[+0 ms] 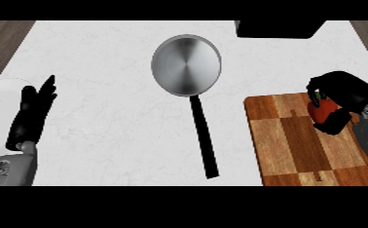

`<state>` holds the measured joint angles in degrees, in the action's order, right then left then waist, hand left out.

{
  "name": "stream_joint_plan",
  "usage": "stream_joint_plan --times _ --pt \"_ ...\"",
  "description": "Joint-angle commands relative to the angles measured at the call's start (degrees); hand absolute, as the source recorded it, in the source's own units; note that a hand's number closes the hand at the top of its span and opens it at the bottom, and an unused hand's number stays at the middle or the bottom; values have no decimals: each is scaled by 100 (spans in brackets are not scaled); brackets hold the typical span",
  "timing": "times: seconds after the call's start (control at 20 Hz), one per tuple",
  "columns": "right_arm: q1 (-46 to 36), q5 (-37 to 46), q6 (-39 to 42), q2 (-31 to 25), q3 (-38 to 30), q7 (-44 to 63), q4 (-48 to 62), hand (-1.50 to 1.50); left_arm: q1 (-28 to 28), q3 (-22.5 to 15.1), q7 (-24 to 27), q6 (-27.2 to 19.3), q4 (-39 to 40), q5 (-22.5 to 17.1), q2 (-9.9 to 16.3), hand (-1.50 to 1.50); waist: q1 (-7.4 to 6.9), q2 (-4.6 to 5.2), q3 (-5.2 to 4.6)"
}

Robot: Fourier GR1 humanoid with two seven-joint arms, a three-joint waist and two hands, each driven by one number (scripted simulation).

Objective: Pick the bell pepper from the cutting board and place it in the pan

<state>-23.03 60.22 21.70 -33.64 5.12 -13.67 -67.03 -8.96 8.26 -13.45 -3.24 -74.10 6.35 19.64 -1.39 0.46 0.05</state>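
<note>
Right hand (339, 101) around bell pepper (322, 111)

Brushed shiny metal pan (185, 65), striped wooden cutting board (287, 146), matt white counter (108, 110).

Bright, even light falls across my white counter (108, 100); shadows are faint; the steel pan (185, 65) near the far edge shows soft radial sheen without harsh glare; a dark box (279, 29) sits unlit at the far right corner.

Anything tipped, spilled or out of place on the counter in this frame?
Nothing stands out. The pan sits flat and empty, the right robot hand curls round the bell pepper over the cutting board, and the left robot hand rests open at the left edge.
</note>
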Motion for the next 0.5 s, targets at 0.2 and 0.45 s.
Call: stream_joint_plan --times 0.2,0.45 --pt "-1600 -213 -259 -546 -55 -2425 1960 150 -128 -152 55 94 -68 35 -79 0 -336 91 17" --pt "-2119 -678 -1198 -178 -664 -3139 2556 150 -72 -89 119 186 29 -10 -13 0 -292 82 22"
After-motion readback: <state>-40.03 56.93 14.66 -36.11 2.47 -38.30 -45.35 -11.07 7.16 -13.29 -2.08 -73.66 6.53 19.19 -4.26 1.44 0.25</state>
